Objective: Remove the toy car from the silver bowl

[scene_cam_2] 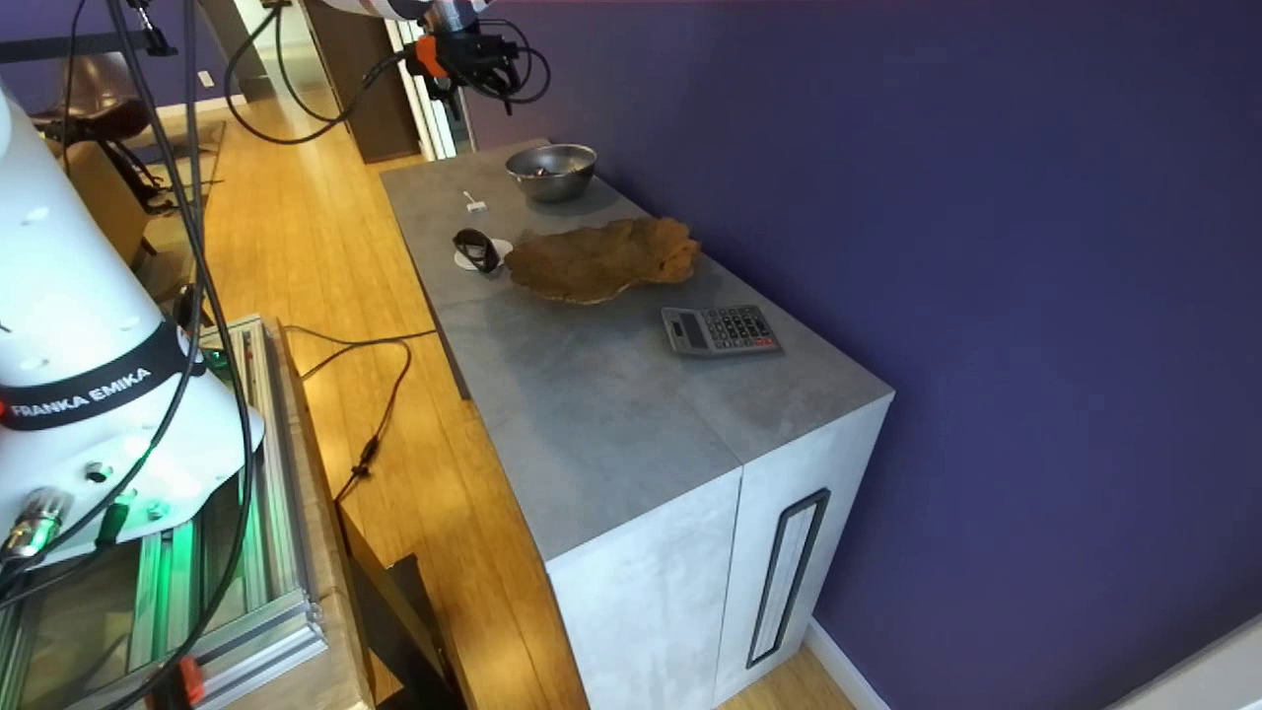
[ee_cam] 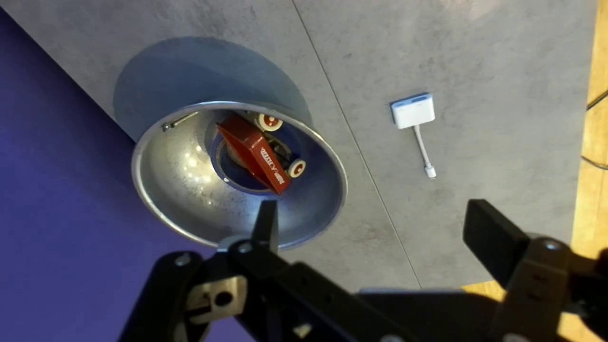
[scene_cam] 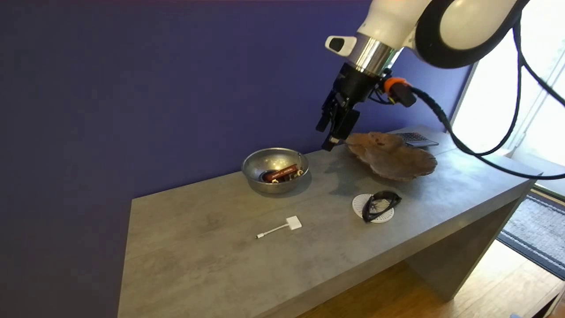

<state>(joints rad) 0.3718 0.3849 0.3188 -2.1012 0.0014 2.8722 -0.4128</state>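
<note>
The toy car (ee_cam: 261,159) sits inside the silver bowl (ee_cam: 180,190), tipped onto its side — a red body with white lettering along one panel, and cream wheels with red hubs turned toward the rim. A thin metal piece (ee_cam: 180,121) leans against the inner wall of the bowl; whether it joins the car I cannot tell.

The claw (ee_cam: 373,206) hangs above the counter (ee_cam: 503,156), its fingers (ee_cam: 494,235) spread wide and holding nothing. In both exterior views it is well apart from the bowl.

The bowl stands near the back edge, close to the purple wall (scene_cam: 176,88), so room is tight there. The white adapter (ee_cam: 413,114) lies between bowl and front edge. In an exterior view, a strip of counter separates bowl from wooden tray (scene_cam: 393,154) — the wider open room runs the opposite way, toward the counter's end.
</note>
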